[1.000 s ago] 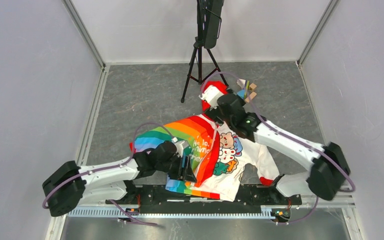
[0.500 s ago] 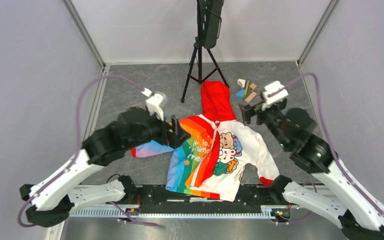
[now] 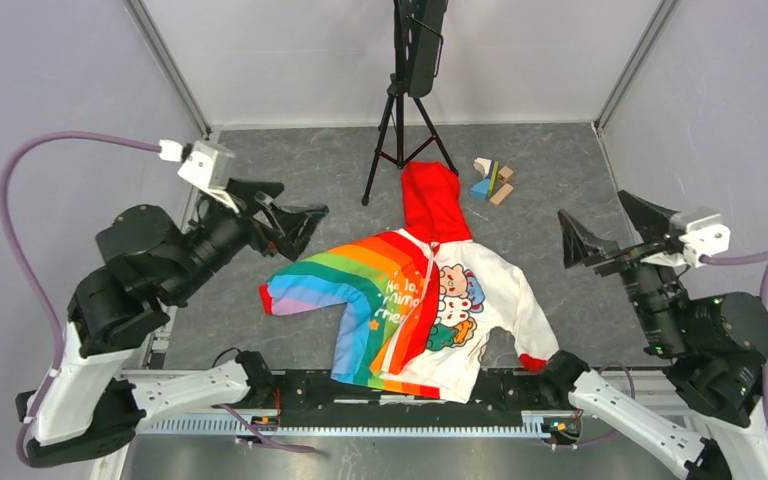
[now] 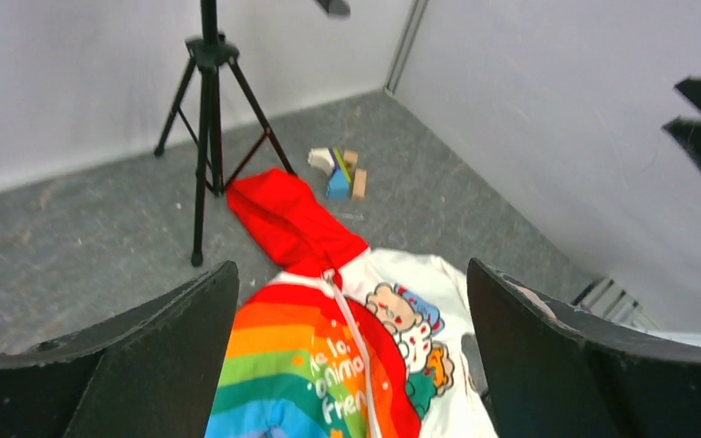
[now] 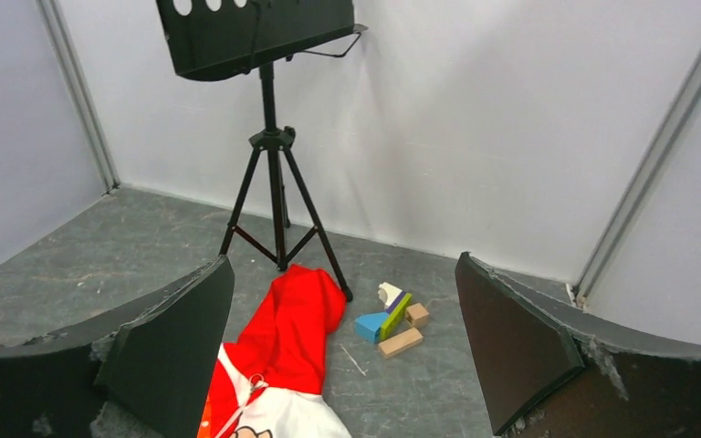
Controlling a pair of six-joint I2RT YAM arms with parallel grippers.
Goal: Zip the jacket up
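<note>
The jacket lies flat on the grey floor, red hood toward the back, rainbow half on the left, white cartoon half on the right. Its white zipper runs closed up the front to the collar. It also shows in the left wrist view, and its hood shows in the right wrist view. My left gripper is open and empty, raised high left of the jacket. My right gripper is open and empty, raised high to its right.
A black tripod stand stands just behind the hood. Several small toy blocks lie right of the hood; they also show in the right wrist view. Grey walls enclose the floor on three sides.
Both arms have lifted off the jacket and swung up and outward, left arm to the left, right arm to the right. The jacket now lies free and spread out.
</note>
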